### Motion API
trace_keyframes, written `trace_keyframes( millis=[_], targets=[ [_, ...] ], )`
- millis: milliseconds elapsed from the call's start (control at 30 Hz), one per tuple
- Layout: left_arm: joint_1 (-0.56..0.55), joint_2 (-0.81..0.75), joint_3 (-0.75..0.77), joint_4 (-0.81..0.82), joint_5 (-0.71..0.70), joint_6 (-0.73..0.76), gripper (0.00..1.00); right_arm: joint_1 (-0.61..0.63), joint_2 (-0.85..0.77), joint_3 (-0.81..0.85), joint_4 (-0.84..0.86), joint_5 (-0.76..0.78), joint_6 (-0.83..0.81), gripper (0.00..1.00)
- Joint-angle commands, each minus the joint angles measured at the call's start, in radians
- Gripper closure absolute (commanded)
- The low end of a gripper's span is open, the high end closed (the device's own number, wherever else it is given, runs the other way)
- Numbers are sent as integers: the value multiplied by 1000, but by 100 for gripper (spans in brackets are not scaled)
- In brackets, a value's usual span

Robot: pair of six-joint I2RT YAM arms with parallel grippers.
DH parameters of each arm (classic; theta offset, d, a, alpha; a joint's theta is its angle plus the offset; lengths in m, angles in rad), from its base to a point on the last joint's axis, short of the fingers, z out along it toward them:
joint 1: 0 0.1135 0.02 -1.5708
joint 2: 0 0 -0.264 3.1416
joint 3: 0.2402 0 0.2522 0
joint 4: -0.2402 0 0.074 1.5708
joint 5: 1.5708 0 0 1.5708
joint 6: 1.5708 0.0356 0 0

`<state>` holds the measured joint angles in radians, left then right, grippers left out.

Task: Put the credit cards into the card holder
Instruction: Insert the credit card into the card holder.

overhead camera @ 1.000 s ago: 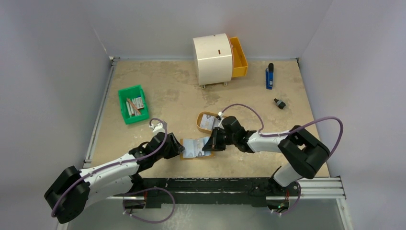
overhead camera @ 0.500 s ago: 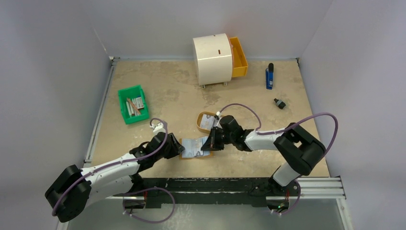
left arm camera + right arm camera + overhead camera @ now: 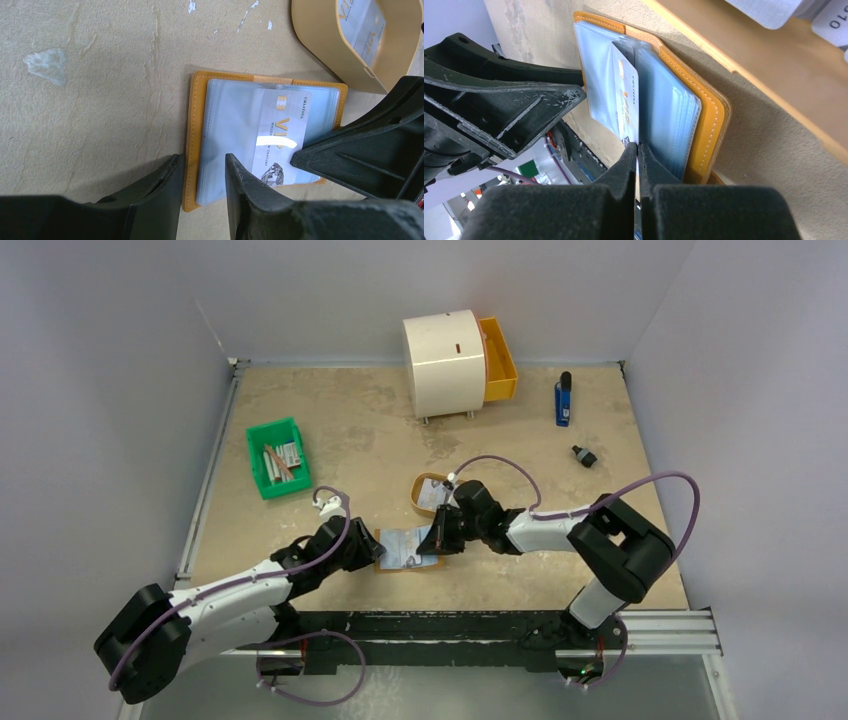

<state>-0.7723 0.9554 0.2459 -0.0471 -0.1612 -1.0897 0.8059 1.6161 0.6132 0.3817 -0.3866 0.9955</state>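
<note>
Now the right claw (image 3: 638,150), clenched on a card (image 3: 280,132), sits slightly further left at lower centre overhead, so the card reaches deeper into the wallet (image 3: 192,150). The left claw (image 3: 202,161), parted yet narrowing, straddles the wallet's left edge.

Bright, even light; soft shadows; glare streak across card (image 3: 280,125); wrist-view foregrounds slightly soft.
</note>
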Motion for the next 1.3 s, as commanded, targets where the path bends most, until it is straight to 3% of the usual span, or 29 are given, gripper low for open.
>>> trace_keyframes(
  millis=[0, 267, 700, 1267],
  targets=[
    [2, -17, 3, -32, -25, -8, 64, 9, -23, 20, -57, 49, -3, 100],
    [2, -30, 19, -107, -92, -8, 59, 16, 13, 23, -40, 19, -3, 100],
    [1, 31, 22, -78, -76, -9, 78, 43, 59, 96, -67, 25, -10, 100],
    [2, -10, 6, -80, -68, -24, 78, 88, 120, 192, -104, 14, -35, 100]
  ],
)
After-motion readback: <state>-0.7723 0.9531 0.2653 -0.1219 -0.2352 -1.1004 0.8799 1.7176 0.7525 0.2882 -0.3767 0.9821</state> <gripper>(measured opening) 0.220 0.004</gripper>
